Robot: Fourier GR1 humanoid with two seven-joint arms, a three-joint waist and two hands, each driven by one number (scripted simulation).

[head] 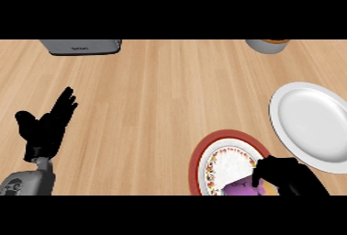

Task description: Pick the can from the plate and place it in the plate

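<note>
A purple can [241, 187] lies on the red-rimmed patterned plate [224, 140] at the lower right, partly cut off by the view's lower edge. My right hand [288, 174] is curled round the can's right side and hides much of it. A plain white plate [311, 124] lies just to the right, its rim close to the red one. At the left my left hand [44, 128] rests open with its fingers pointing up, away from both plates.
A grey toaster [81, 46] sits at the counter's back left edge. A grey cup or jar [268, 45] with an orange top stands at the back right. Bare wooden counter [149, 105] spreads between them.
</note>
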